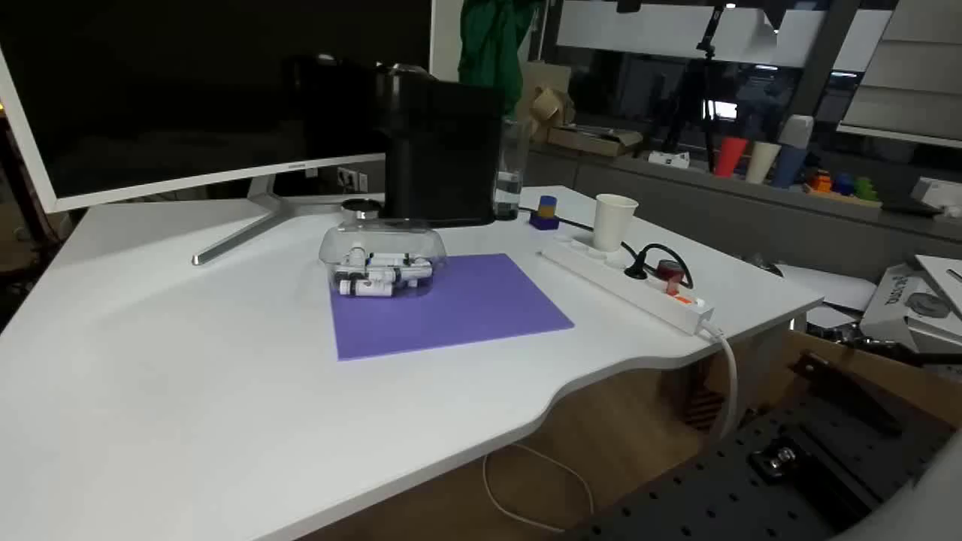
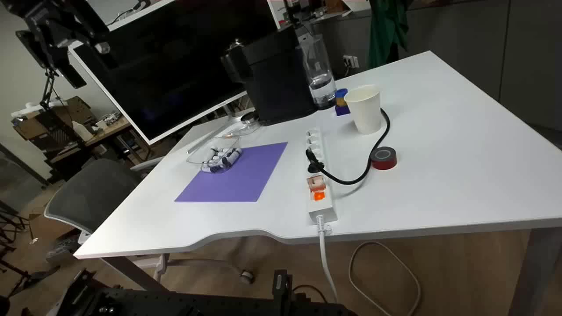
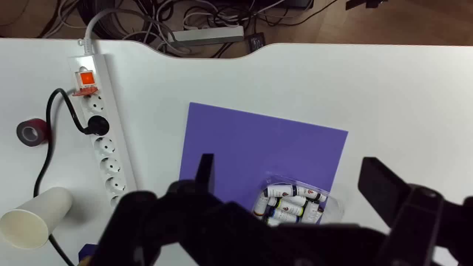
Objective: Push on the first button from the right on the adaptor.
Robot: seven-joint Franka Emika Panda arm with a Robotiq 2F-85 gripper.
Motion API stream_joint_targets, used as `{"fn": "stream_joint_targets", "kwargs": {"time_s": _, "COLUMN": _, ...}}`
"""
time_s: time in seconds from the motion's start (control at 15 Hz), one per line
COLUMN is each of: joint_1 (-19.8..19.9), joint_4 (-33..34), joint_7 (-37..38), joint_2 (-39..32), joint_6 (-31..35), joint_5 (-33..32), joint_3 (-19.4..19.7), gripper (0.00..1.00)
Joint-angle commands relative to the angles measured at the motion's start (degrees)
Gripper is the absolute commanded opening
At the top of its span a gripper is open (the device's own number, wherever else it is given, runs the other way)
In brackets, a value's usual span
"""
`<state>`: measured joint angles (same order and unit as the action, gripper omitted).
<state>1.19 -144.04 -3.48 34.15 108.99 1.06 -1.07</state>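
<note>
The fingers [image 3: 382, 190] are held wide apart, raised well above the tabletop [image 3: 417, 92]; in the wrist view the purple sheet [image 3: 251, 147] and the clear tub [image 3: 335, 211] of small bottles [image 3: 284, 215], set partly on it, are framed by the gap between them. The adaptor [image 3: 114, 136] is laid out beyond the finger on the left of that view, well below it; its orange button [image 3: 87, 78] is found at the end farthest from the fingers, beside a raised translucent red cover [image 3: 85, 91], with a black plug [image 3: 98, 125] inserted nearer the fingers; the red tape roll [image 3: 31, 132] and the paper cup [image 3: 35, 218] are seen farther out.
</note>
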Motion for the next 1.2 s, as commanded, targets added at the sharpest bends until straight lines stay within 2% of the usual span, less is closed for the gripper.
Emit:
{"fn": "stream_joint_targets", "kwargs": {"time_s": 0.0, "joint_1": -0.7, "joint_4": 0.1, "joint_7": 0.3, "joint_2": 0.0, "joint_6": -0.1, "joint_5": -0.4, "joint_3": 0.6, "gripper": 1.0}}
{"fn": "stream_joint_targets", "kwargs": {"time_s": 0.73, "joint_1": -0.7, "joint_4": 0.1, "joint_7": 0.3, "joint_2": 0.0, "joint_6": -0.1, "joint_5": -0.4, "joint_3": 0.6, "gripper": 1.0}}
{"fn": "stream_joint_targets", "kwargs": {"time_s": 0.93, "joint_1": -0.1, "joint_4": -1.2, "joint_7": 1.1, "joint_2": -1.5, "joint_6": 5.2, "joint_5": -1.0, "joint_3": 0.5, "gripper": 1.0}}
{"fn": "stream_joint_targets", "kwargs": {"time_s": 1.13, "joint_1": 1.7, "joint_4": -3.3, "joint_7": 1.4, "joint_2": -5.9, "joint_6": 16.2, "joint_5": -2.4, "joint_3": 1.5, "gripper": 1.0}}
